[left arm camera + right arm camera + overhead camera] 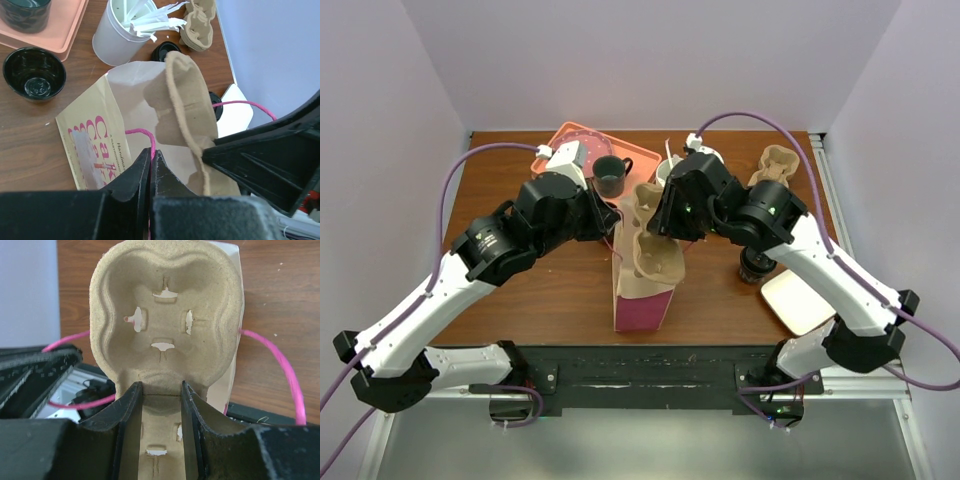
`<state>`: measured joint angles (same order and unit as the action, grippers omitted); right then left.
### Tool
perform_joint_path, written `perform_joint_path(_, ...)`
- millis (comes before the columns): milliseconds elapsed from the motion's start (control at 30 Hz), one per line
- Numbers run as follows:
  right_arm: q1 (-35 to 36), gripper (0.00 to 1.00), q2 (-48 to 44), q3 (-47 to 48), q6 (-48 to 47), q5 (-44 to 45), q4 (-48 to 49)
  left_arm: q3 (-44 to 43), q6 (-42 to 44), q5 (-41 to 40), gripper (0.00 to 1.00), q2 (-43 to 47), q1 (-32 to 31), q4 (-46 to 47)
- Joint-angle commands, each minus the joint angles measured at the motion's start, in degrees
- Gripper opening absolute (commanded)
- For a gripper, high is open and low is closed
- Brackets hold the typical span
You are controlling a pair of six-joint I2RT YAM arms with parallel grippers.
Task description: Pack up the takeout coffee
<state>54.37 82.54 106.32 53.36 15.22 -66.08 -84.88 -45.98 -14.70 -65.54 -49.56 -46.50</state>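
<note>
Left gripper pinches the pink cord handle of the tan paper bag (mouth open); we guide the brown pulp cup carrier, clamped in right gripper, straight inside it.

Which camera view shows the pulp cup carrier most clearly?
The right wrist view: the cup carrier fills it face-on, gripped by the right tool. The top view shows it held over the paper bag; the left wrist view shows it side-on.

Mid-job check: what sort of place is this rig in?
Probably a lab booth staged as a café takeout counter: plain walls around a wooden table, a paper carry bag, a pulp cup carrier.
</note>
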Motion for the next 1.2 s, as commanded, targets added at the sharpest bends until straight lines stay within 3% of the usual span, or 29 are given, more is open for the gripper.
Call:
perform_joint_path(0,0.5,0.21,3.1,5.0,0.2,4.6,-1.1,1.8,-2.5,1.3,0.0,1.2,0.2,4.1)
perform_joint_path(533,7.0,0.2,10.4,8.5,-5.9,12.2,-3.8,5.1,-3.4,1.3,0.0,4.5,0.3,4.0)
perform_joint_path(867,7.9,0.19,10.9,5.1,-5.5,14.1,-1.9,6.5,-3.5,0.6,0.0,6.2,0.3,2.7)
perform_joint_path(1167,9.4,0.2,14.9,8.0,-9.6,17.2,-2.5,6.7,-2.3,-0.6,0.0,7.2,0.3,1.1)
